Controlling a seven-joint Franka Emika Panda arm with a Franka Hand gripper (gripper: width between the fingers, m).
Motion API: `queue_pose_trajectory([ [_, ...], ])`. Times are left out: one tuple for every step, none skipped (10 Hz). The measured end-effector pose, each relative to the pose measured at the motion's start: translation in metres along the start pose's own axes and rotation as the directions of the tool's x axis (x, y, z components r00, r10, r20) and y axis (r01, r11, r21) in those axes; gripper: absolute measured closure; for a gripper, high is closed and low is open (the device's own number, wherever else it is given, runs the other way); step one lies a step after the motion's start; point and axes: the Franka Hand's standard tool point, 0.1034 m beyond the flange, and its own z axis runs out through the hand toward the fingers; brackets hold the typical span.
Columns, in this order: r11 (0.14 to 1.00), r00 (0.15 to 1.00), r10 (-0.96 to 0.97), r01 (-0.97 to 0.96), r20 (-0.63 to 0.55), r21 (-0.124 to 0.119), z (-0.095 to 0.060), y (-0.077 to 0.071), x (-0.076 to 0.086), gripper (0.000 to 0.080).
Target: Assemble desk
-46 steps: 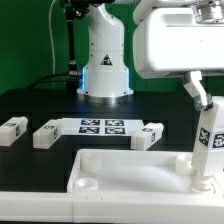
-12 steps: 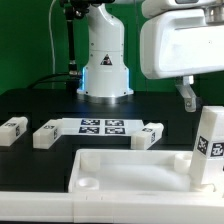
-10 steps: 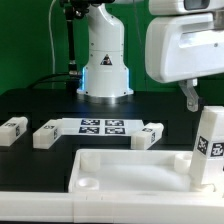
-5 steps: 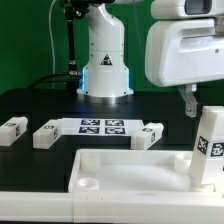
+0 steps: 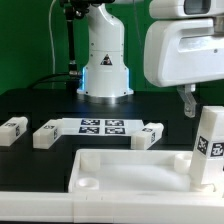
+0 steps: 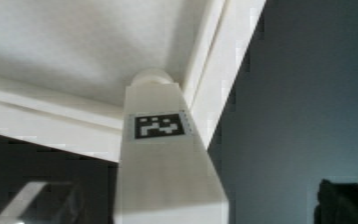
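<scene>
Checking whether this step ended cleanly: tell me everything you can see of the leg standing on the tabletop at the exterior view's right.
The standing leg is a short, square white post, plastic by its look, with black-and-white tags on two adjacent sides. It stands roughly upright with its foot in the corner of the rimmed tabletop at the exterior view's right. How deeply it is seated cannot be told. Only the tabletop touches it.

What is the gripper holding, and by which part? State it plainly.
Nothing is held. The gripper hangs with jaws open, not touching the upright leg standing in the tabletop's corner socket.
</scene>
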Motion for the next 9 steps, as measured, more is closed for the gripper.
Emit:
queue_pose_trajectory([
  [1.0,1.0,-0.002,0.002,-0.004,-0.001,0.0012,0.0038,0.0022,0.0151],
  [1.0,1.0,-0.012,0.012,-0.008,-0.001,0.0023,0.0076,0.006,0.0151],
  [1.0,1.0,-0.01,0.01,-0.008,0.0,0.0043,0.009,0.0078,0.0151],
  [1.0,1.0,-0.012,0.012,-0.006,0.0,0.0062,0.0099,0.0073,0.0151],
  [1.0,1.0,-0.021,0.021,-0.004,-0.001,0.0078,0.0125,0.0065,0.0151],
  [1.0,1.0,-0.02,0.02,-0.003,-0.001,0.0088,0.0137,0.0059,0.0151],
  [1.0,1.0,-0.021,0.021,-0.002,-0.001,0.0094,0.0135,0.0055,0.0276],
  [1.0,1.0,-0.021,0.021,-0.002,-0.001,0.0094,0.0134,0.0056,0.0276],
  [1.0,1.0,-0.021,0.021,-0.002,-0.001,0.0094,0.0134,0.0056,0.0413],
])
